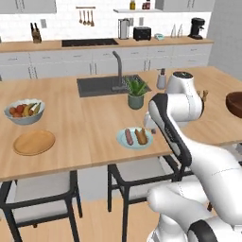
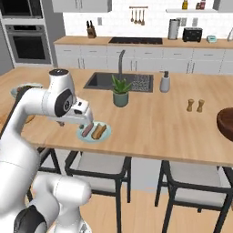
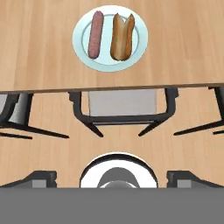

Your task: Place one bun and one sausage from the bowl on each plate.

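Note:
A pale blue-green plate lies near the counter's front edge. On it a reddish sausage and a tan bun lie side by side. My gripper hovers high up, well short of that plate's near side, open, with nothing between its fingers. The tan-orange plate sits bare at the left. The dark brown bowl stands at the far right, cut off by the frame edge, so what it holds is hidden.
A pale fruit bowl stands behind the tan-orange plate. A potted plant and the sink lie beyond the blue-green plate. Salt and pepper shakers stand towards the brown bowl. Chairs are tucked under the counter edge.

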You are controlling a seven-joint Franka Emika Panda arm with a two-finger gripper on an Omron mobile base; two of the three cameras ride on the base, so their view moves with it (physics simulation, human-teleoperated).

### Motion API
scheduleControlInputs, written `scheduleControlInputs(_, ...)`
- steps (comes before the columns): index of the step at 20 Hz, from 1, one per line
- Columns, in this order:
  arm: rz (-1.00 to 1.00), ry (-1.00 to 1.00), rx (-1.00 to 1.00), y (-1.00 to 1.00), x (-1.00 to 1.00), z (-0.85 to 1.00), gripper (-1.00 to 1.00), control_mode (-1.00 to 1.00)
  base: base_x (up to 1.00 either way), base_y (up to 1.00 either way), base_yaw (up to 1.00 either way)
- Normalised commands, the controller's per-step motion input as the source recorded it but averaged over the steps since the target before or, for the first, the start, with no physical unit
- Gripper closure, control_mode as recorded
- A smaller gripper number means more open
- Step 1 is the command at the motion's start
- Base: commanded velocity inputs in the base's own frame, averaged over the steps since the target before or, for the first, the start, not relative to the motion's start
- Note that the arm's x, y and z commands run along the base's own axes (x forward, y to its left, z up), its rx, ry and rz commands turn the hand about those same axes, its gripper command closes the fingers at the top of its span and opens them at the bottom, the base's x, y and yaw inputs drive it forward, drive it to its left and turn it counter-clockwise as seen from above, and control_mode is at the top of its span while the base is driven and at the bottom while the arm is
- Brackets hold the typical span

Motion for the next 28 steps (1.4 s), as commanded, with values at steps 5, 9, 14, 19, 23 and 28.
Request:
scheduleControlInputs(5, 0.00, 0.00, 0.00, 0.00, 0.00, 0.00, -1.00, 1.00, -0.02, -1.00, -0.05)
scheduleControlInputs(9, 0.00, 0.00, 0.00, 0.00, 0.00, 0.00, -1.00, 1.00, 0.26, -1.00, -0.03)
scheduleControlInputs(14, 0.00, 0.00, 0.00, 0.00, 0.00, 0.00, -1.00, 1.00, 0.38, -1.00, -0.02)
scheduleControlInputs(19, 0.00, 0.00, 0.00, 0.00, 0.00, 0.00, -1.00, 1.00, 0.32, -0.98, -0.04)
scheduleControlInputs(23, 0.00, 0.00, 0.00, 0.00, 0.00, 0.00, -1.00, 1.00, 0.21, -0.83, -0.07)
scheduleControlInputs(28, 0.00, 0.00, 0.00, 0.00, 0.00, 0.00, -1.00, 1.00, 0.33, -0.45, -0.04)
